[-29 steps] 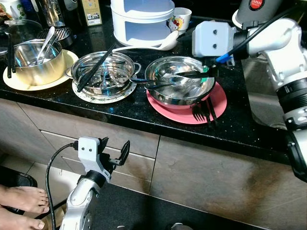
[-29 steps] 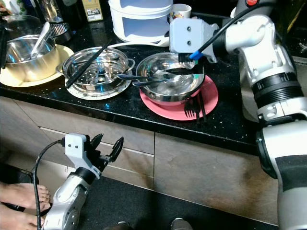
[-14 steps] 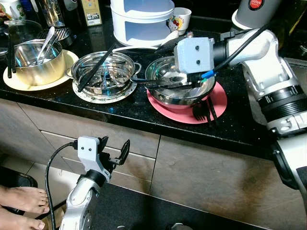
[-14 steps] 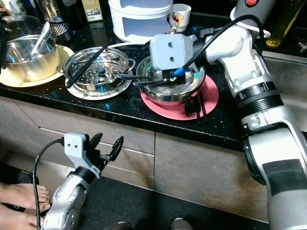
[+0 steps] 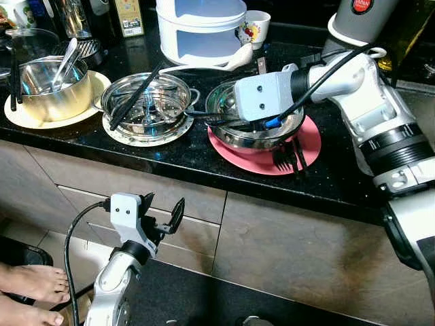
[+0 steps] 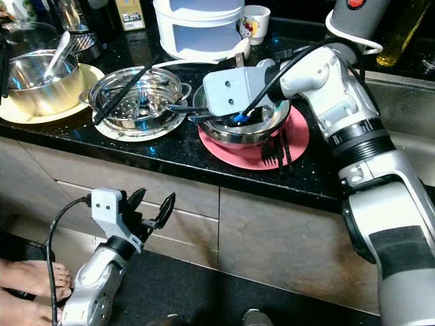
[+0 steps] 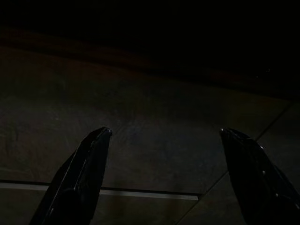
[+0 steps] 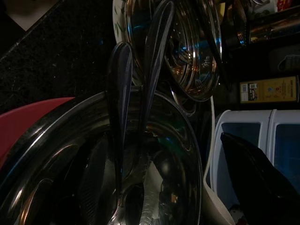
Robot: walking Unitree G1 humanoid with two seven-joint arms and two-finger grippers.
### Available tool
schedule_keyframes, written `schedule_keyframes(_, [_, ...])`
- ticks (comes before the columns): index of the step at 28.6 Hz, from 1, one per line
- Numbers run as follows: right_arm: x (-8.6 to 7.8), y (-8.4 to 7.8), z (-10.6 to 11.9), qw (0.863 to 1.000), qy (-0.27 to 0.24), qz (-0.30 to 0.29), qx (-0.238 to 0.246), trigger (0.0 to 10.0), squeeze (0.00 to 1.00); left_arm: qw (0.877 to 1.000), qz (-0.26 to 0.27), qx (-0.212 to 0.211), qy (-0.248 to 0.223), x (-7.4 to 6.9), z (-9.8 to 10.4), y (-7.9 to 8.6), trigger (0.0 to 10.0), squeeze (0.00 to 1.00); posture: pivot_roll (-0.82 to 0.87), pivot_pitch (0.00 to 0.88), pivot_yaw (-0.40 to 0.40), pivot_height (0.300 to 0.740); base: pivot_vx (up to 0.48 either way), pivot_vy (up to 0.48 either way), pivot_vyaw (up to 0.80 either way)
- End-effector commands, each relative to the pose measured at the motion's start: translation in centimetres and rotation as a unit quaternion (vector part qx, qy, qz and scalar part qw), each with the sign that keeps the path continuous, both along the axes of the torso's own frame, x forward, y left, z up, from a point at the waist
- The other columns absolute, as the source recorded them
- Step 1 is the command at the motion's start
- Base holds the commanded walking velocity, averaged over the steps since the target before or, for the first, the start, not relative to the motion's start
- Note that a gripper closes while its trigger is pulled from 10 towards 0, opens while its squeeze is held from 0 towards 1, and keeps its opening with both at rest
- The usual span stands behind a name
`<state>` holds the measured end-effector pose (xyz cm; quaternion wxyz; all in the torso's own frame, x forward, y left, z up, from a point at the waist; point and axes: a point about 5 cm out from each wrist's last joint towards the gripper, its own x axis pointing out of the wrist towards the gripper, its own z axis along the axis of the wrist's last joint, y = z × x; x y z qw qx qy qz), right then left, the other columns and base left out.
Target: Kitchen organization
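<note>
Steel bowl (image 5: pixel 262 129) on the pink plate (image 5: pixel 309 146) lies directly under the right gripper (image 6: pixel 234 115), whose finger spread I cannot tell. Two dark spoons (image 8: pixel 126 89) lean over its rim ahead; beyond sits the strainer pot (image 5: pixel 146 102). Left gripper (image 5: pixel 163 214) hangs splayed by the drawers.

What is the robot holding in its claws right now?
Left claw is open and empty. Right claw is over the steel bowl by two dark spoons; whether it grips one cannot be told.
</note>
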<state>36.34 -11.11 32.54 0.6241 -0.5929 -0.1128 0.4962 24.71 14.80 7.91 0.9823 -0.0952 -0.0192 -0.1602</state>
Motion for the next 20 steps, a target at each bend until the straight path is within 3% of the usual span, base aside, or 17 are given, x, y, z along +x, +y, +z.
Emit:
schedule_keyframes(1, [-0.1, 0.5, -0.2, 1.000, -0.005, 0.009, -0.014, 9.6, 0.00, 1.000, -0.003, -0.003, 0.008, -0.3, -0.2, 0.0, 10.0, 0.00, 0.01, 0.100, -0.042, 0.740, 0.000, 0.000, 0.00])
schedule_keyframes(2, [-0.2, 0.7, -0.4, 1.000, -0.003, 0.014, -0.019, 4.8, 0.00, 1.000, -0.003, -0.003, 0.008, -0.3, -0.2, 0.0, 10.0, 0.00, 0.01, 0.099, -0.044, 0.740, 0.000, 0.000, 0.00])
schedule_keyframes(3, [-0.2, 0.7, -0.4, 1.000, -0.003, 0.014, -0.019, 4.8, 0.00, 1.000, -0.003, -0.003, 0.008, -0.3, -0.2, 0.0, 10.0, 0.00, 0.01, 0.099, -0.044, 0.740, 0.000, 0.000, 0.00])
schedule_keyframes(4, [-0.3, 0.9, -0.7, 0.999, 0.004, 0.021, -0.026, 3.5, 0.00, 1.000, -0.003, -0.003, 0.008, -0.3, -0.3, -0.1, 10.0, 0.00, 0.01, 0.098, -0.044, 0.740, 0.000, 0.000, 0.00])
schedule_keyframes(7, [-0.4, 1.1, -1.1, 0.999, 0.008, 0.026, -0.032, 3.1, 0.00, 1.000, -0.004, -0.004, 0.008, -0.3, -0.3, -0.1, 10.0, 0.00, 0.01, 0.096, -0.046, 0.740, 0.000, 0.000, 0.00])
schedule_keyframes(8, [-0.4, 1.3, -1.6, 0.999, 0.012, 0.029, -0.038, 0.0, 0.00, 1.000, -0.005, -0.004, 0.008, -0.3, -0.3, -0.1, 10.0, 0.00, 0.01, 0.095, -0.046, 0.740, 0.000, 0.000, 0.00])
schedule_keyframes(11, [-0.3, 1.5, -2.3, 0.999, 0.012, 0.028, -0.044, 0.0, 0.00, 1.000, -0.005, -0.004, 0.008, -0.3, -0.3, -0.2, 10.0, 0.00, 0.01, 0.095, -0.046, 0.740, 0.000, 0.000, 0.00])
schedule_keyframes(12, [-0.3, 1.6, -2.4, 0.999, 0.009, 0.026, -0.044, 2.6, 0.00, 1.000, -0.005, -0.004, 0.008, -0.3, -0.3, -0.2, 10.0, 0.00, 0.01, 0.092, -0.046, 0.740, 0.000, 0.000, 0.00])
schedule_keyframes(13, [-0.3, 1.6, -2.4, 0.999, 0.009, 0.026, -0.044, 2.6, 0.00, 1.000, -0.005, -0.004, 0.008, -0.3, -0.3, -0.2, 10.0, 0.00, 0.01, 0.092, -0.046, 0.740, 0.000, 0.000, 0.00])
schedule_keyframes(14, [0.0, 1.7, -2.7, 0.999, 0.000, 0.018, -0.046, 10.0, 0.00, 1.000, -0.005, -0.004, 0.008, -0.4, -0.3, -0.2, 10.0, 0.00, 0.01, 0.092, -0.046, 0.740, 0.000, 0.000, 0.00])
schedule_keyframes(20, [0.3, 1.9, -2.9, 0.999, -0.009, 0.008, -0.040, 10.0, 0.00, 1.000, -0.005, -0.005, 0.008, -0.4, -0.3, -0.3, 10.0, 0.00, 0.01, 0.087, -0.048, 0.740, 0.000, 0.000, 0.00])
